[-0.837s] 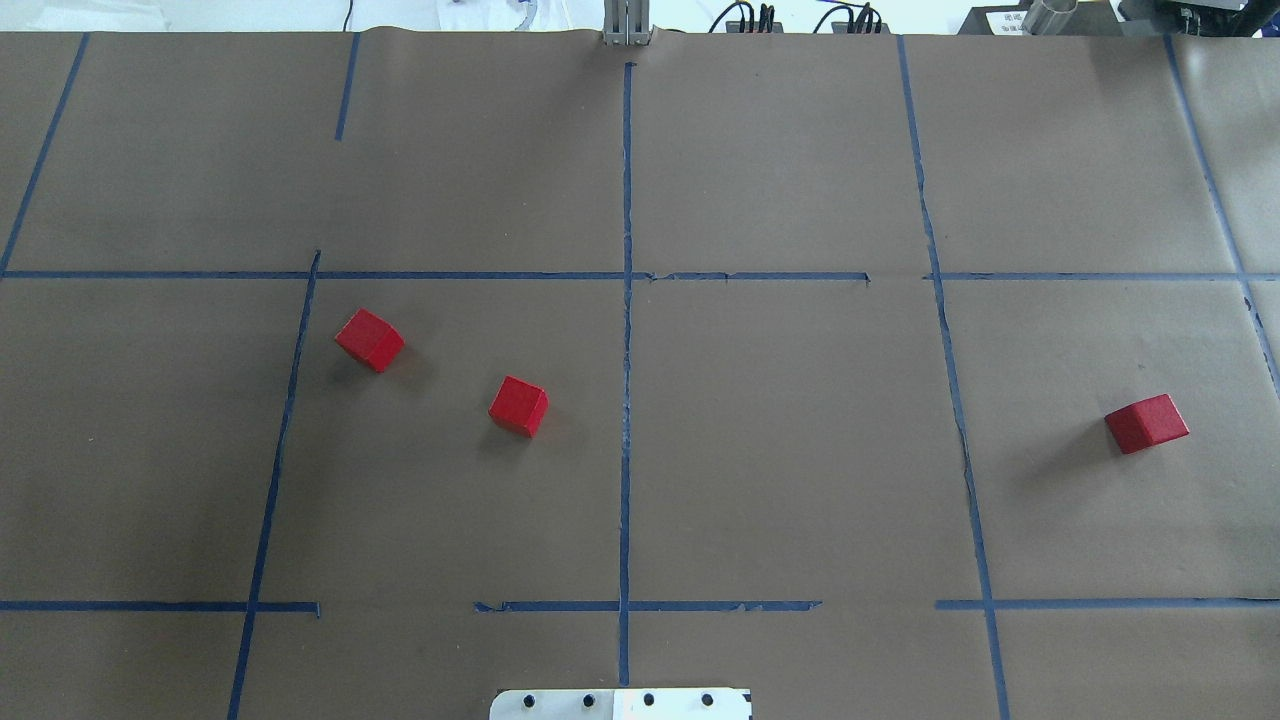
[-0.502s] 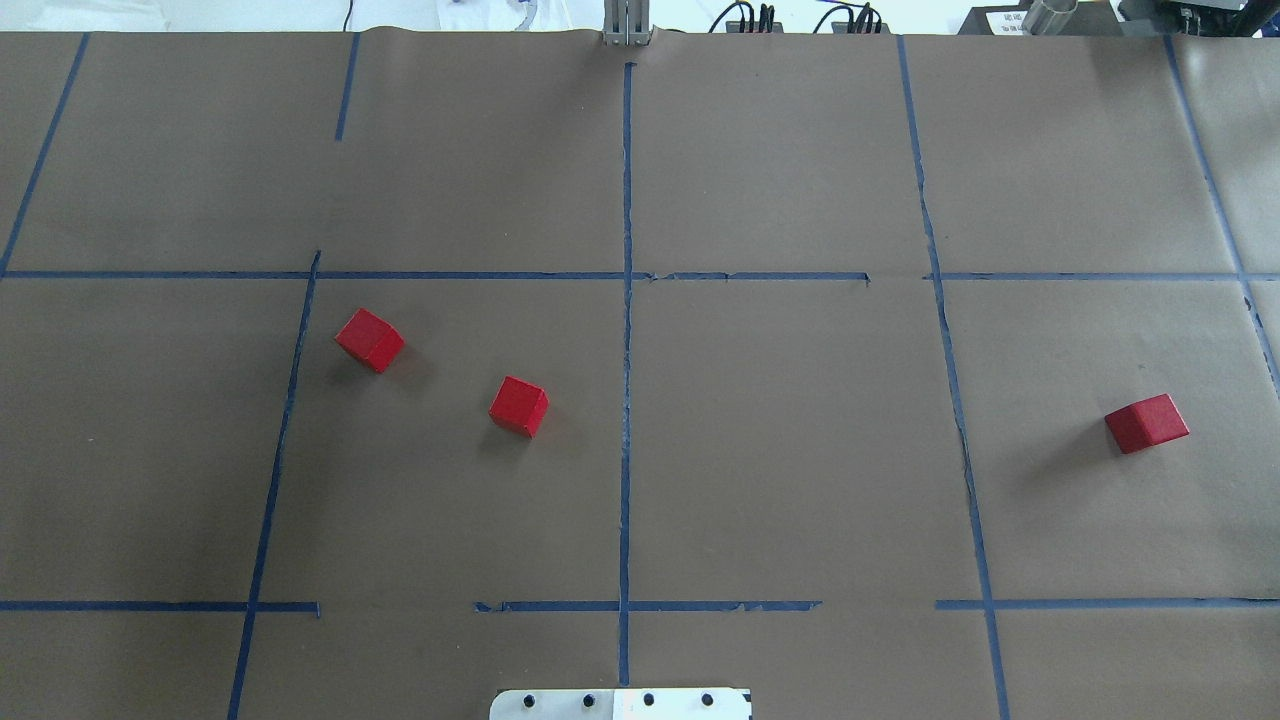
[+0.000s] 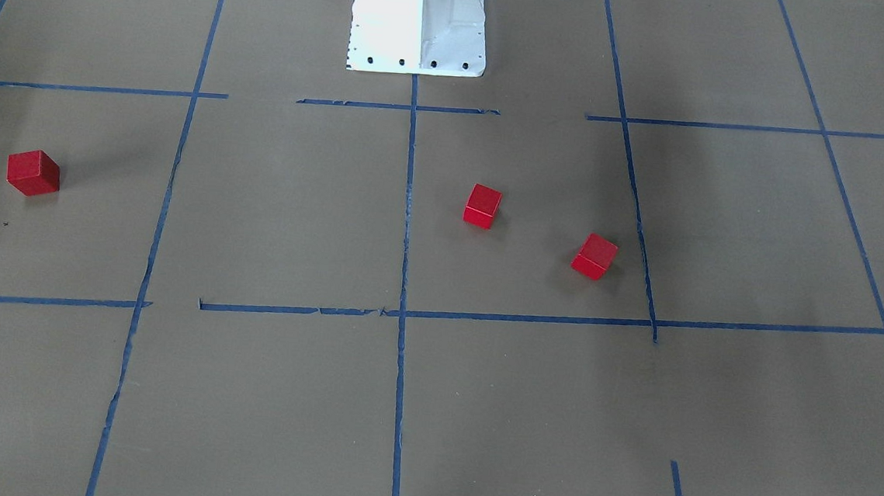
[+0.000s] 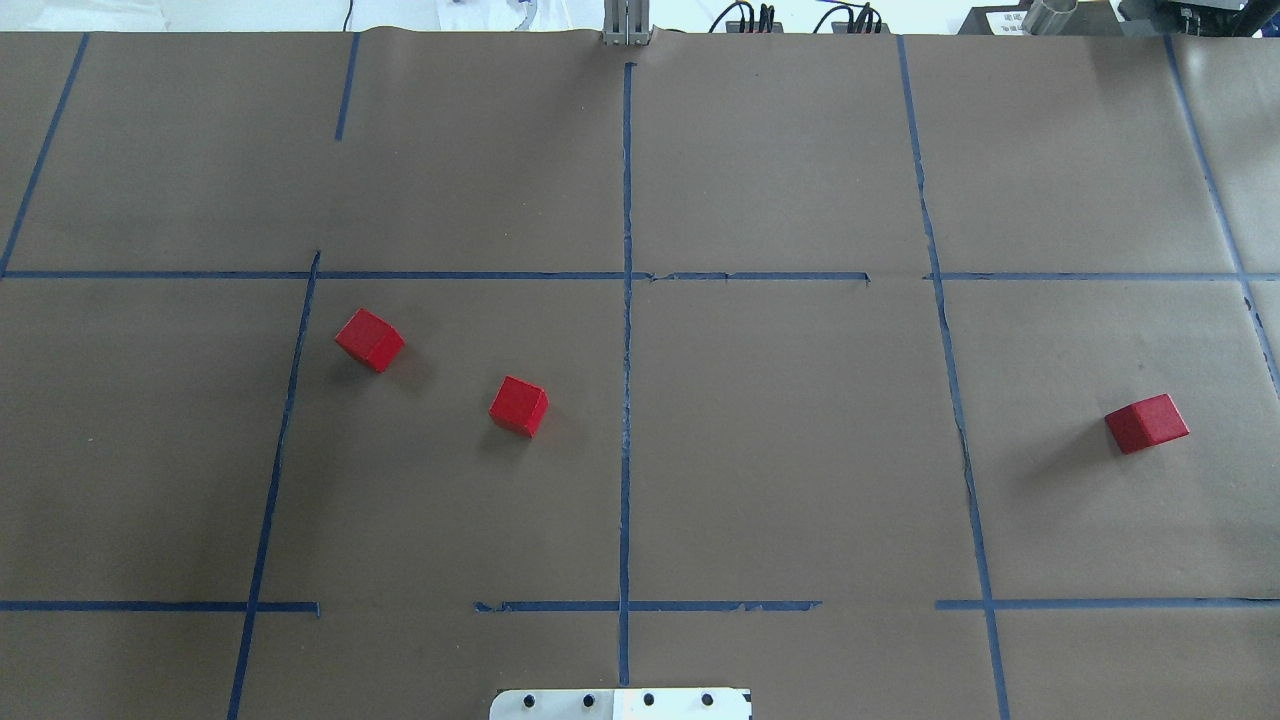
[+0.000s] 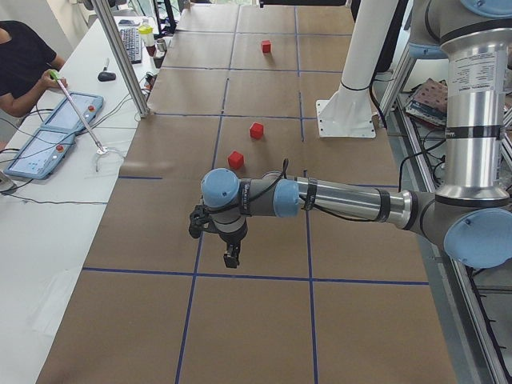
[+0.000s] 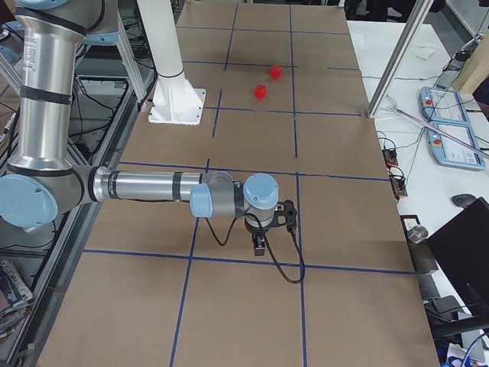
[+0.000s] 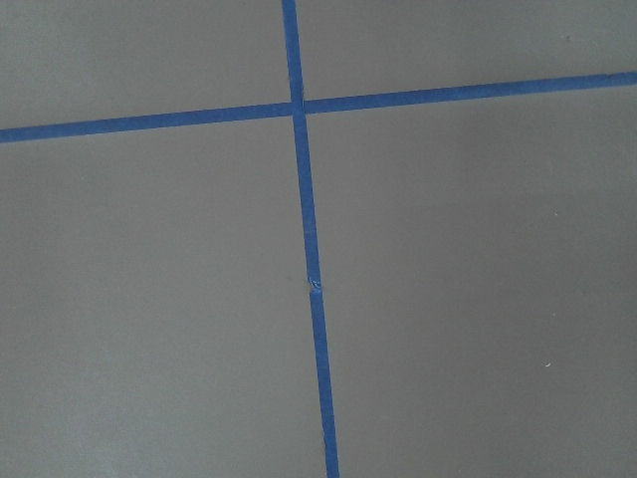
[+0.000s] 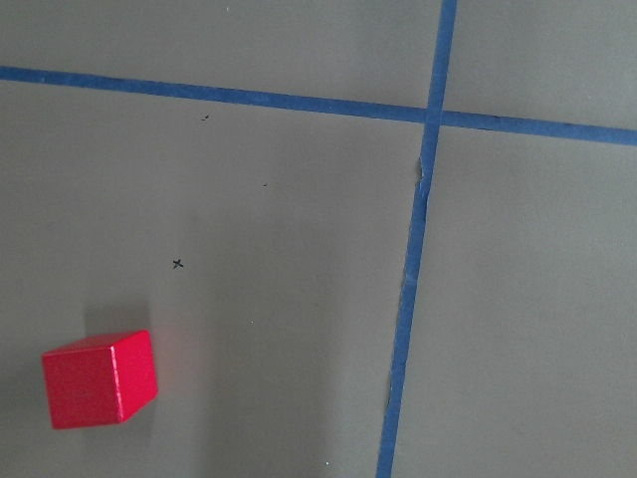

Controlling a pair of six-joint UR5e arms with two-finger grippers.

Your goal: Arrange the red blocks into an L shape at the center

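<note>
Take the long straight blue tape line (image 4: 626,400) that splits the middle square of the brown paper surface (image 4: 780,450) as your reference. The first small matte bright-red cube (image 4: 518,406) sits near that line on the robot's left, not touching it. The second small matte bright-red cube (image 4: 369,340) lies farther out on the same side, apart from the first and turned at an angle. The third small matte bright-red cube (image 4: 1147,423) rests well away on the line's other side, past the next tape line. You can also see it in the right wrist view.

The left gripper (image 5: 230,258) hangs pointing down over the paper, well to the robot's left of the line. The right gripper (image 6: 260,245) hangs likewise well to its right. Only the side views show them, so you cannot tell whether either claw's fingers are apart or together.
</note>
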